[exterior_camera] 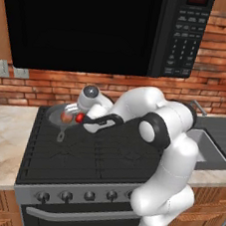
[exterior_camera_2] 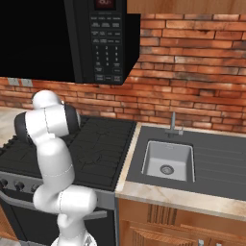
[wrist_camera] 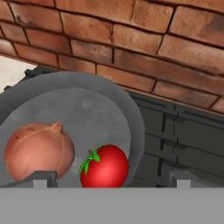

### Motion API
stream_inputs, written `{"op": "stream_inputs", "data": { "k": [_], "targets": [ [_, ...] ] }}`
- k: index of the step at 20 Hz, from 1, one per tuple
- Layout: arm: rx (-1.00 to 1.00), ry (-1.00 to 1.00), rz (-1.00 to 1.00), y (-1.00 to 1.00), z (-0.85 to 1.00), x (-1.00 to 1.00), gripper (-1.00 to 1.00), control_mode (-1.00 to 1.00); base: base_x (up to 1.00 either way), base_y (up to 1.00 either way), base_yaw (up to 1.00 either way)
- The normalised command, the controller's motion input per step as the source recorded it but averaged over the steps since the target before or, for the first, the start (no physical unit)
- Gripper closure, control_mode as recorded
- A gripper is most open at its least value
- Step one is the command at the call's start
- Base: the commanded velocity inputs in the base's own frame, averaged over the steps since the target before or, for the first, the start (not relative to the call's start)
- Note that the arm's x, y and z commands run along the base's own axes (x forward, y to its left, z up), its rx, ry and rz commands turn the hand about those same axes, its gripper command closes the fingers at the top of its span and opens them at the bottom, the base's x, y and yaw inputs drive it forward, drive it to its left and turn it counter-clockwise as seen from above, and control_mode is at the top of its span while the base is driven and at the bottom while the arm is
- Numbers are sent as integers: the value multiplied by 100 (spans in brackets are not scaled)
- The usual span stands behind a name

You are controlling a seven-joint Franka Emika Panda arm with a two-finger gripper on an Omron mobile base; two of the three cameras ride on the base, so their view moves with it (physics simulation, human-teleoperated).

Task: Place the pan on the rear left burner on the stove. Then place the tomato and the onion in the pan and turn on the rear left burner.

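At the hand view's lower left, the pan [wrist_camera: 87,105] holds onion [wrist_camera: 38,151] beside tomato [wrist_camera: 105,166], gripper [wrist_camera: 111,177] jaws spread, bare stove [wrist_camera: 183,131] grates to the right.

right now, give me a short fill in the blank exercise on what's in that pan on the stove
1. The round grey metal frying pan sits on the rear ____ burner of the black gas cooktop.
2. Beside the brown papery onion in the pan lies a shiny red ____.
3. The gripper above the pan has its jaws ____.

Missing words: left; tomato; open
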Motion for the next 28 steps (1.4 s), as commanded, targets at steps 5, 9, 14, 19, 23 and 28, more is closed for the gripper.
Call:
{"op": "stream_inputs", "data": {
  "k": [5,9,14,19,23,28],
  "targets": [
    [0,-9,0,0,27,-1,-100,-100,0,0,0],
    [0,-7,0,0,31,-25,-100,-100,0,0,0],
    [0,-2,0,0,10,-63,-100,-100,0,0,0],
    [0,0,0,0,1,-97,-100,-100,0,0,0],
    [0,-3,0,0,41,-100,-100,-100,0,0,0],
    [2,-9,0,0,86,-100,-100,-100,0,0,0]
  ]
}}
